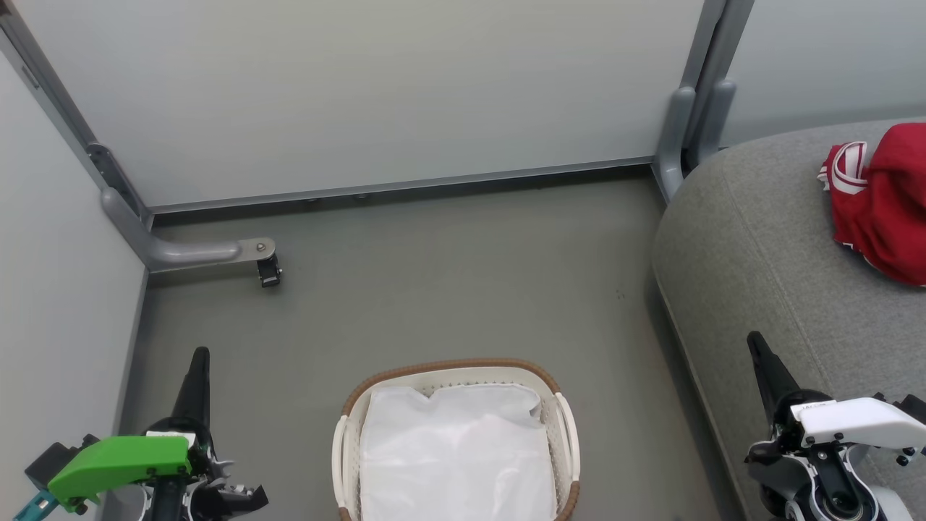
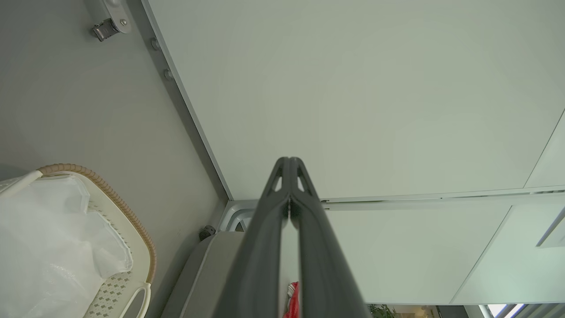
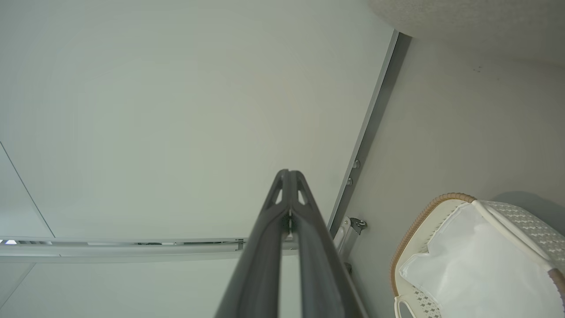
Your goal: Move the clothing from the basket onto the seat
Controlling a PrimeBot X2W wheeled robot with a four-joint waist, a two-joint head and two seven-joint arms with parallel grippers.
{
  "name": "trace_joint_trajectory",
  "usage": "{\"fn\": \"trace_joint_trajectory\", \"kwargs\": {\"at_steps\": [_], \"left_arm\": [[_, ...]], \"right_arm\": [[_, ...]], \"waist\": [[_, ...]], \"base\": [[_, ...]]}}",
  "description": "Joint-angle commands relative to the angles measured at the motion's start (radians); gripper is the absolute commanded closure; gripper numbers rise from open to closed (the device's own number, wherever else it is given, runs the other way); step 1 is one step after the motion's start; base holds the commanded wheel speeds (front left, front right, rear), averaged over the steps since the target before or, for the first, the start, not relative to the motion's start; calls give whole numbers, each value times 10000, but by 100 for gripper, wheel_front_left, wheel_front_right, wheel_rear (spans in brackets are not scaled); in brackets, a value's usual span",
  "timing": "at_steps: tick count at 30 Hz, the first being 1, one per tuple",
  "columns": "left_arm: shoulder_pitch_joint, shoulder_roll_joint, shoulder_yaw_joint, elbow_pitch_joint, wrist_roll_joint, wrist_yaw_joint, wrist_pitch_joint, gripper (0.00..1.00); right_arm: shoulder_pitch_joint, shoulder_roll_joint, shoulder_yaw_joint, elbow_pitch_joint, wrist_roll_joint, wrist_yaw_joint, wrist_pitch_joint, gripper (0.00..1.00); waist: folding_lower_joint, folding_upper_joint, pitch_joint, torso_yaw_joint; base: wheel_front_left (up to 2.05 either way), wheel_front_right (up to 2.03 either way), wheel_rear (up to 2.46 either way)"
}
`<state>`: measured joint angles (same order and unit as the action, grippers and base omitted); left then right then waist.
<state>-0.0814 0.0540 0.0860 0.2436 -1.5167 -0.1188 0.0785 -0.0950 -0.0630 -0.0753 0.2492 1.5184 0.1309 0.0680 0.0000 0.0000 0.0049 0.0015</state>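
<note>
The red clothing (image 1: 879,206) lies bunched on the grey seat (image 1: 759,275), at the right edge of the head view in its upper half. The basket (image 1: 346,427) stands on the floor (image 1: 448,289) at bottom centre, well apart from the clothing, with a white liner (image 1: 456,449) inside. The left gripper (image 1: 200,354) at lower left and the right gripper (image 1: 754,339) at lower right each have their fingers pressed together, holding nothing.

Red clothing (image 1: 882,210) crumpled atop grey seat (image 1: 759,253); white brown-rimmed basket (image 1: 448,364) nearby.
</note>
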Motion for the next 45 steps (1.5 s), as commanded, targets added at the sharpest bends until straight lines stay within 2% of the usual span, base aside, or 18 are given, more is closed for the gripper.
{"fn": "trace_joint_trajectory", "kwargs": {"at_steps": [1, 16, 45], "left_arm": [[-213, 67, 47, 2, -217, -64, 55, 100], [-357, 55, 238, 25, -1073, -157, 332, 100], [-325, 21, 266, 24, -1004, -151, 330, 100]], "right_arm": [[-160, -45, -52, -57, 209, -2, 67, 100], [-155, -26, -235, -80, 1152, -3, 351, 100], [-152, 19, -290, -66, 1038, -3, 384, 100]], "waist": [[0, 0, -2, -1], [0, 0, -18, -15], [0, 0, -18, -15]], "base": [[0, 0, 0], [0, 0, 0], [0, 0, 0]]}}
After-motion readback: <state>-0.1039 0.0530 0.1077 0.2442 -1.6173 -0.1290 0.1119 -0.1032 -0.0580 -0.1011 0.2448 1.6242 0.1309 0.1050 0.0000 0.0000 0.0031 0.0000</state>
